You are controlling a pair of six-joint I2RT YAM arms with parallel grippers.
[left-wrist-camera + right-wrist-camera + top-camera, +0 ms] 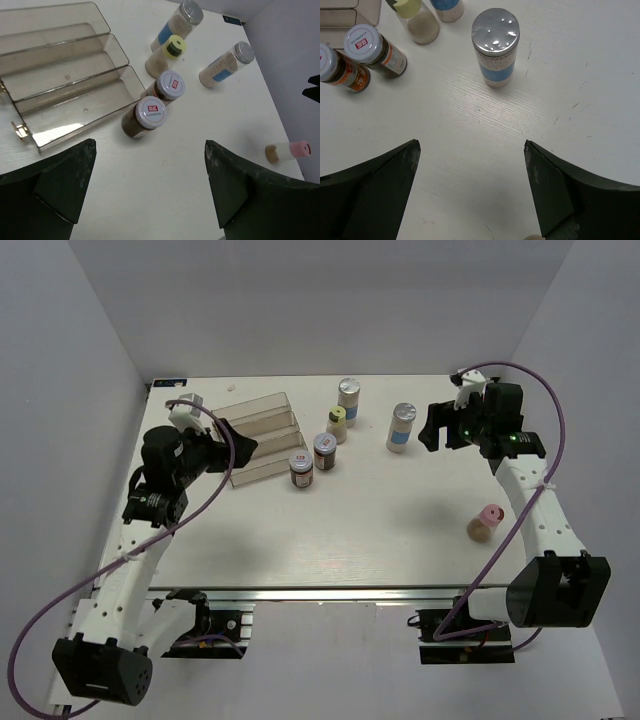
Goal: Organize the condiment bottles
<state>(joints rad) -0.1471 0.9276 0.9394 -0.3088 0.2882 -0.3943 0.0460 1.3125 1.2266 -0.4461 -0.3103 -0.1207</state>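
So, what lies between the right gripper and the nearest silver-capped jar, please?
Only bare table separates right gripper and jar, per the right wrist view.

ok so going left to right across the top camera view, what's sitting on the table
clear rack → near white-lidded jar → second white-lidded jar → yellow-capped jar → far silver-capped jar → other silver-capped jar → pink-lidded jar
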